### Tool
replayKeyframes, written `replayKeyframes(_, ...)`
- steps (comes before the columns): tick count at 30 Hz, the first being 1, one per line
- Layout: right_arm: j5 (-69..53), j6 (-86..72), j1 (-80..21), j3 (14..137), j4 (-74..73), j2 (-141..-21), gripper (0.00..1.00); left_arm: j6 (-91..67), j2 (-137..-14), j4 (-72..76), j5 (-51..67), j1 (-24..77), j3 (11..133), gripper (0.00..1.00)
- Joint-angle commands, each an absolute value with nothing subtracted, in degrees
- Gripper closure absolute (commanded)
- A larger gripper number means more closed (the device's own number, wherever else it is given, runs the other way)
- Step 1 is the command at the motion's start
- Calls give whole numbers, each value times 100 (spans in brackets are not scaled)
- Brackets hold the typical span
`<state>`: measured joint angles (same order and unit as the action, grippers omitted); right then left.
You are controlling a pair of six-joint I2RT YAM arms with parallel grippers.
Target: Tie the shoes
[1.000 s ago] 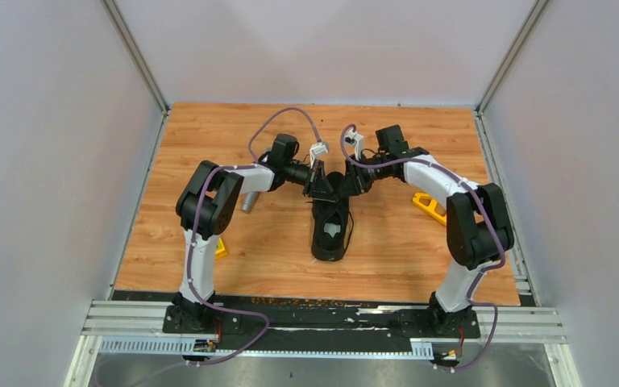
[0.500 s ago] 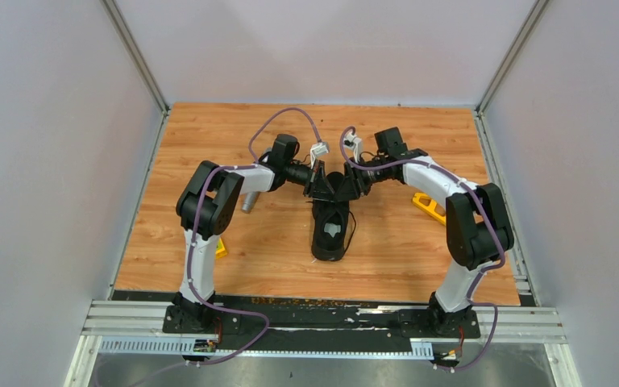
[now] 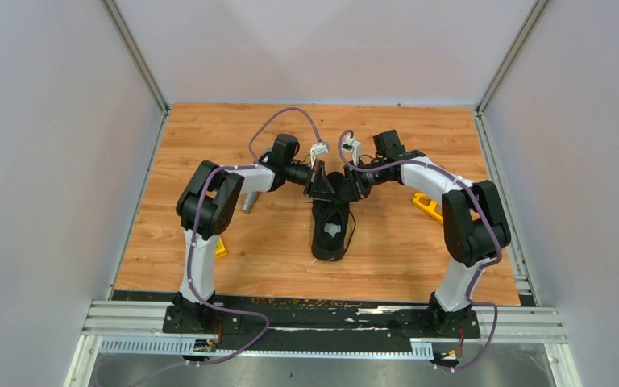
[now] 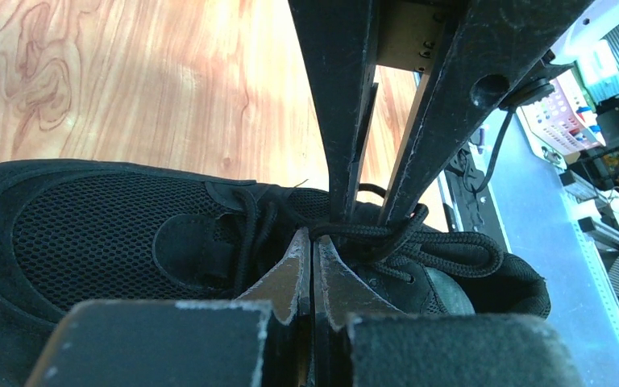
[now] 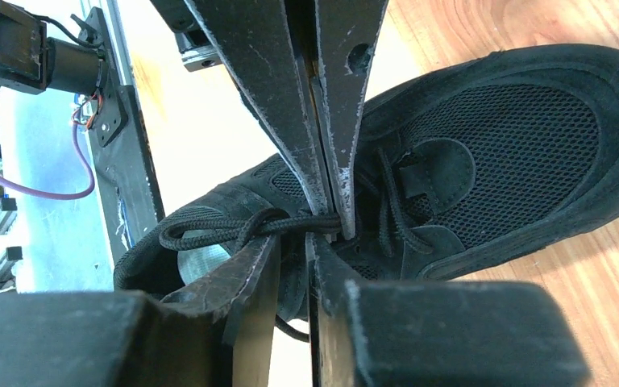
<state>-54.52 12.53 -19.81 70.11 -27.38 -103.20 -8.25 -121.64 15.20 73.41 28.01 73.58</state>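
Overhead, both arms bend inward, each tool [image 4: 313, 242] [image 5: 292, 242] pinching the sneaker's [image 3: 330, 228] laces [image 4: 371, 231].

- A black sneaker [image 5: 467, 153] lies on the wood-grain table [image 5: 604, 314], its mesh toe toward the upper right.
- The right gripper [image 5: 294, 242] reaches up from the bottom edge, its 2 fingers slightly apart around a black lace [image 5: 234, 230].
- The left gripper [image 5: 330, 210] comes down from above, fingers pressed together at the same lace.
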Motion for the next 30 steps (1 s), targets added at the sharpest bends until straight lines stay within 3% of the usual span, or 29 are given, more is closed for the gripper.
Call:
replayKeyframes(1, -5387, 1336, -2013, 7107, -2746, -10397, 81, -793, -12241, 1778, 7134, 2888, 7445, 100)
replayKeyframes(8, -5110, 1360, -1978, 7068, -2806, -10255, 100, -792, -12208, 1732, 7143, 2883, 7415, 100)
replayKeyframes(30, -4647, 1064, -1797, 6963, -2675, -10093, 100, -651, -12068, 1522, 7173, 2882, 7397, 100)
